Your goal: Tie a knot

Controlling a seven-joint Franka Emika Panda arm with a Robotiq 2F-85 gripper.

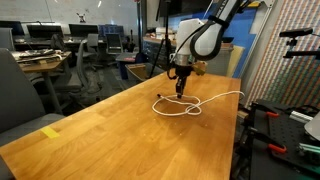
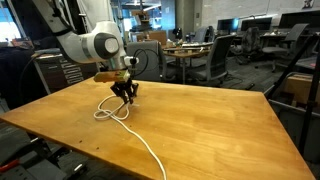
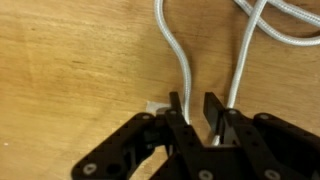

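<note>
Wood, honey-brown and glossy, makes up the table we see in both exterior views, and on it lies a thin white rope. The knot (really a small loose loop where the rope crosses itself) rests flat near the middle of the table. It lies directly under the white arm, which reaches down from above.

From the loop, one long tail curves away across the wood towards the table's edge and runs off it. In an exterior view the same loop sits just beside and below the dark fingers, which hang low over the wood.

The wrist view brings us closest. Two strands of rope come down from the top of the picture. One runs right up to the inner edge of one of the fingers, and the other passes just outside its partner. The fingers stand a little apart — a narrow gap with pale wood showing in it — and we see nothing pinched between them. We cannot tell whether the nearer strand touches the finger or only slips behind it.

A short strip of yellow tape lies on the table near one corner, well apart from the knot.
</note>
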